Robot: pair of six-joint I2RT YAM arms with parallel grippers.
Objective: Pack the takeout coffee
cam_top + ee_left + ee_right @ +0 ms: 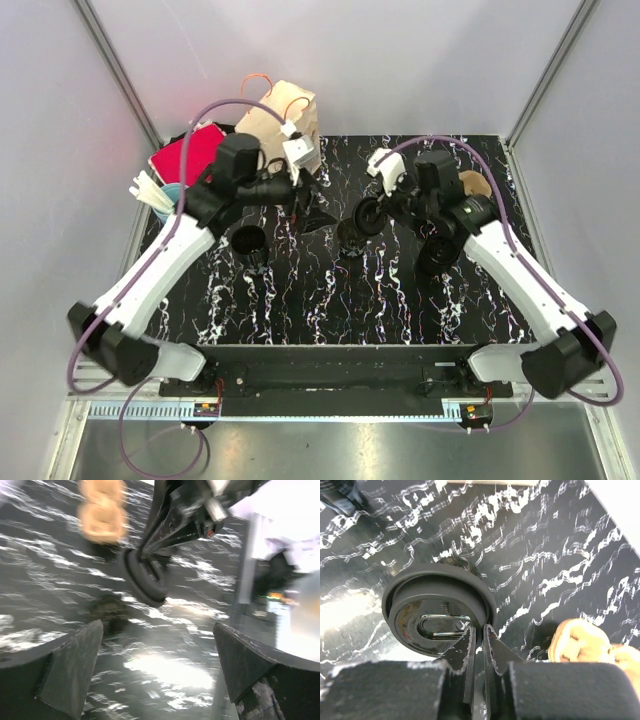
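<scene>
Right fingers (493, 660) tight on the rim of the round black plastic lid (437, 611), left fingers (70, 672) wide apart above the black marbled tabletop (165, 672).

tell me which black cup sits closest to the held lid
The centre cup, right beside the lid in the right gripper; the left-hand cup stands farther off.

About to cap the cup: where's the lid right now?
Top view, mid-table: the lid is pinched by its rim in the right gripper, off the table, close beside the middle cup.

Bright even light, white glare on the glossy tabletop (165, 672), heavy blur in the left wrist view.
</scene>
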